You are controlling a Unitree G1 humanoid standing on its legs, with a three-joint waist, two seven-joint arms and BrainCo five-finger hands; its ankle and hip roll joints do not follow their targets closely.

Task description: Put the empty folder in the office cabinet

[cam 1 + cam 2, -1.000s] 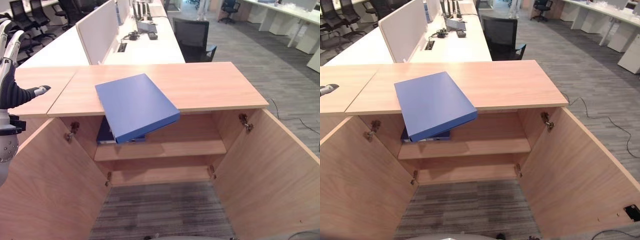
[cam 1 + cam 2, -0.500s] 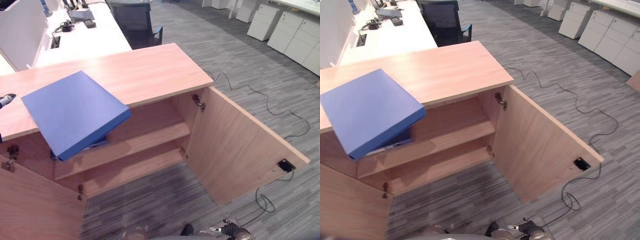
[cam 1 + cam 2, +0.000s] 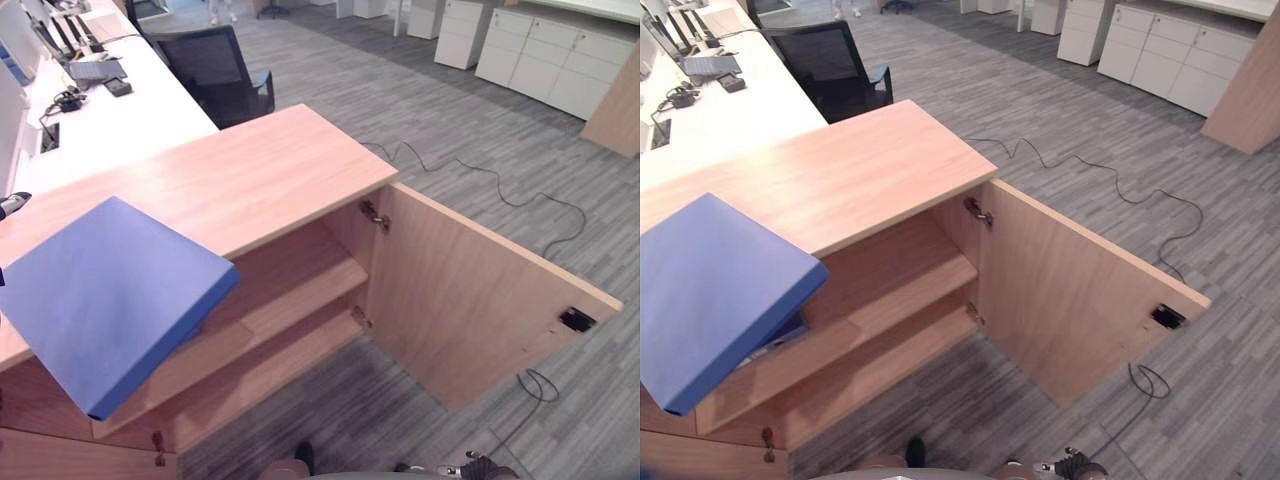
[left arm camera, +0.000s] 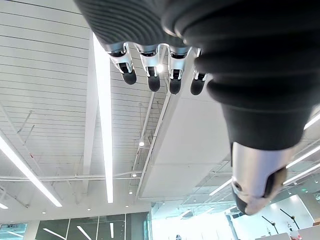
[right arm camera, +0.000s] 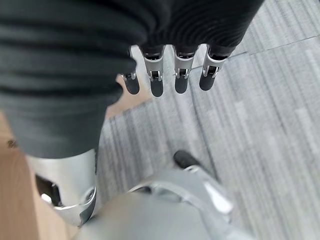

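A blue folder [image 3: 110,300] lies on the left part of the wooden cabinet top [image 3: 250,180], and its near end sticks out past the front edge. No hand touches it. Below it the cabinet stands open, with a bare shelf [image 3: 280,290] and a dark blue item [image 3: 780,335] on that shelf under the folder. The thumb tip of my left hand [image 3: 12,204] shows at the left edge, above the folder; its fingers [image 4: 150,70] are straight and point at the ceiling, holding nothing. My right hand [image 5: 180,70] hangs over the grey floor with straight, empty fingers.
The cabinet's right door [image 3: 470,300] stands wide open and juts out over the grey carpet. Behind the cabinet are a white desk [image 3: 100,110] with devices and a black office chair [image 3: 215,70]. White drawer units [image 3: 540,55] line the far right.
The camera has turned to the right, so the whole picture has slid left. The folder has stayed in place on the cabinet top. Less of my left hand shows.
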